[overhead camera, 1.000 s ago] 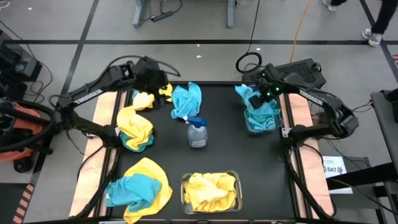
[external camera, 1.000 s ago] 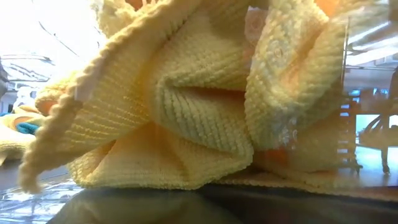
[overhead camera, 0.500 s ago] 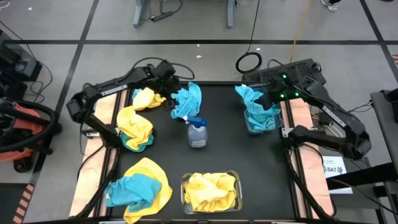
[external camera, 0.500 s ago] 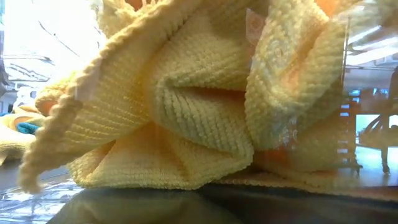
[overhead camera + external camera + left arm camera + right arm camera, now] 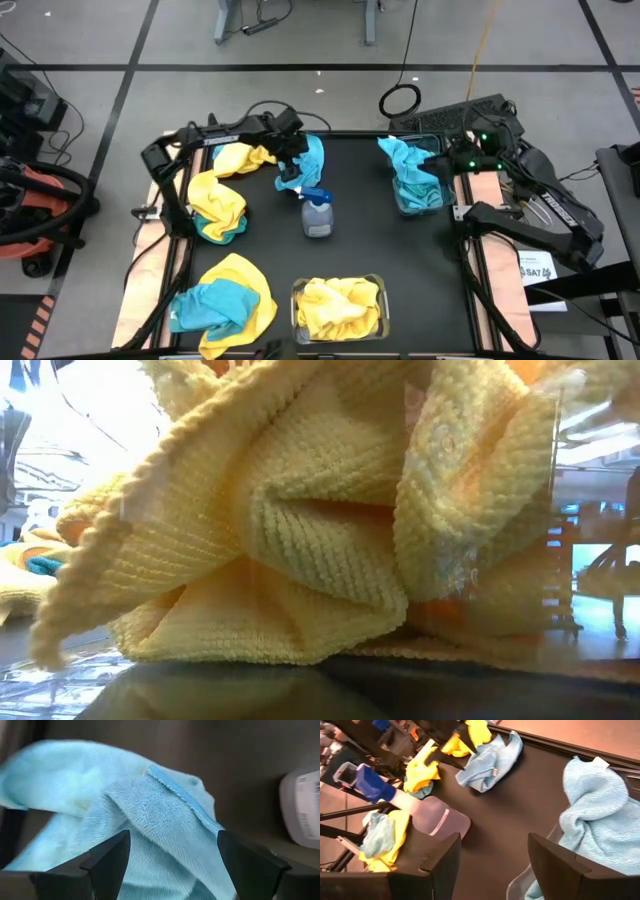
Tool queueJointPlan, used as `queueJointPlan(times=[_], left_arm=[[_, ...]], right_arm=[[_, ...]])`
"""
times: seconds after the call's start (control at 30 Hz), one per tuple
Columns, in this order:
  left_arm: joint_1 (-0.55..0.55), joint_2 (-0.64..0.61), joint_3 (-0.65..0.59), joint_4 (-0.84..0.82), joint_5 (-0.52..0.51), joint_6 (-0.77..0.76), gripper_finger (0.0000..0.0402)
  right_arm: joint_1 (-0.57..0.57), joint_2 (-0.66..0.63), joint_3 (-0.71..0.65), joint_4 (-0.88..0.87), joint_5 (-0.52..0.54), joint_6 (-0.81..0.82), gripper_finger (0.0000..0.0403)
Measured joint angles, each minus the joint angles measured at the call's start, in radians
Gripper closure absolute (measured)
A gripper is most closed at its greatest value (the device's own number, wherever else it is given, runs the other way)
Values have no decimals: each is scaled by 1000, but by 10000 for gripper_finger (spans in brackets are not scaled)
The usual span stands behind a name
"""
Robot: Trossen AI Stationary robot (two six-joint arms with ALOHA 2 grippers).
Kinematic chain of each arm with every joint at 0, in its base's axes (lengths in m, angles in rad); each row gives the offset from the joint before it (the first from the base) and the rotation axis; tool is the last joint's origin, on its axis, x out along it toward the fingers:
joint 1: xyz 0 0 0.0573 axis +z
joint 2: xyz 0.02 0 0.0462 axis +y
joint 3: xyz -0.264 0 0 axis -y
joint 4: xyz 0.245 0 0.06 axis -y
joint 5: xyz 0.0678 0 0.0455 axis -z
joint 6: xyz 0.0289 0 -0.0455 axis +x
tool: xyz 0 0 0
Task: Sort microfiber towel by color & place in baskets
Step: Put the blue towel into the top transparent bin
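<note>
Now I hold my left gripper (image 5: 291,160) fingers wide over the loose blue towel (image 5: 305,156) behind the bottle (image 5: 317,213), while my right gripper (image 5: 455,160), fingers parted and empty, sits beside the blue-filled basket (image 5: 420,203).

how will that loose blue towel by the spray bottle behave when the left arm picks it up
The blue towel lies in soft folds, so it will probably droop from the left gripper, whose jaws stand open over it. It looks thin and likely light. One edge lies close to the spray bottle, so a dragged corner might nudge or tip it.
</note>
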Motion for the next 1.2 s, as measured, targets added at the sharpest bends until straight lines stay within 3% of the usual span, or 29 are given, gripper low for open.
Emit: queueJointPlan(times=[0.17, 0.33, 0.43, 0.53, 0.7, 0.77, 1.2], left_arm=[[0, 88, 0, 21, -8, -10, 96], [0, 164, 0, 27, -106, -52, 98], [-1, 177, 4, 31, -117, -54, 124], [-1, 178, 3, 52, -118, -54, 188], [-1, 182, 19, 40, -86, -49, 348], [-1, 183, 31, 24, -70, -45, 382], [25, 0, 160, -56, -103, -53, 384]], right_arm=[[33, -29, 0, 0, -3, 16, 181], [61, -36, 0, 0, -3, 26, 181], [78, -37, 0, 8, -3, 39, 181], [94, -37, 0, 25, -3, 42, 181], [111, -37, 0, 58, -3, 42, 181], [117, -37, 0, 64, -2, 42, 181], [144, -26, 0, 180, 3, 2, 181]])
